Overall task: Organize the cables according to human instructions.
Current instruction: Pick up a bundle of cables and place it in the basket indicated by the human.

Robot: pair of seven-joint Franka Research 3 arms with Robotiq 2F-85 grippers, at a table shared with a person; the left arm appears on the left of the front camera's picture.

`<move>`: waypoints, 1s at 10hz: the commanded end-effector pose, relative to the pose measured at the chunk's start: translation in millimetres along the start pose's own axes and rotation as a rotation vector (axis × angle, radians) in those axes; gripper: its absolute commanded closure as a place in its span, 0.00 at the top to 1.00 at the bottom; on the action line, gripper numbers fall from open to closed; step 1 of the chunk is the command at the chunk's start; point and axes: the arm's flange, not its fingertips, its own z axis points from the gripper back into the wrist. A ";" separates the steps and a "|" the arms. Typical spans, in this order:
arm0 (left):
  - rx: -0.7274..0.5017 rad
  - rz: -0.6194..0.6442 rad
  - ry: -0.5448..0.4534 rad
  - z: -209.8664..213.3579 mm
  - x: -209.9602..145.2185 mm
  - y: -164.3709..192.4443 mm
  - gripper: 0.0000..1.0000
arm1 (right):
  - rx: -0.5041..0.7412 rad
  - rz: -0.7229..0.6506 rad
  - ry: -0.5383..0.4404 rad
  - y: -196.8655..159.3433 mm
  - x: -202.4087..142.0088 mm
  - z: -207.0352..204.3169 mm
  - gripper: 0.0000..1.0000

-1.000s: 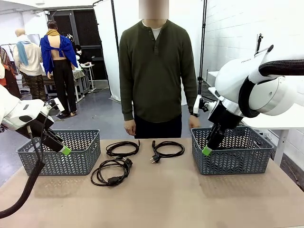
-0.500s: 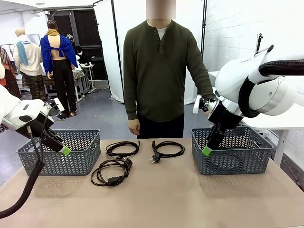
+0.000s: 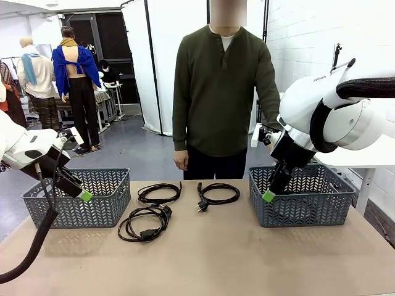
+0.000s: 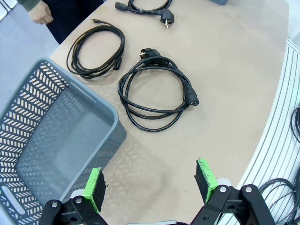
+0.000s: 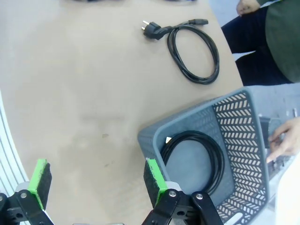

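**A:** Where are the cables?

**B:** Three lie coiled on the table [image 3: 203,262] between the two grey baskets: the rear left cable [image 3: 159,193], the rear right cable [image 3: 218,193] and the near cable [image 3: 145,224]. The fourth cable [image 5: 193,160] is curled inside the right basket [image 3: 303,213]. The left basket [image 3: 74,213] looks empty.

**A:** And the grippers?

**B:** The left gripper [image 4: 150,183] hangs over a corner of the left basket, and the right gripper [image 5: 97,182] over a corner of the right basket. Both have fingers spread wide, holding nothing.

**A:** What's a good move from here?

**B:** I'd follow the person's signal, since a hand is pointing at the right basket. Then I'd drop onto a coil where its strands bunch, not on the plug, so the whole loop lifts together.

**A:** Any writing?

**B:** There's small dark print on the right arm's shell, too small to read. I see none on the cables or baskets.
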 end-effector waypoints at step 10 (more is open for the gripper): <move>-0.013 0.006 -0.016 -0.1 -1.2 2.2 1.00 | 0.000 0.000 0.000 0.0 0.0 0.0 1.00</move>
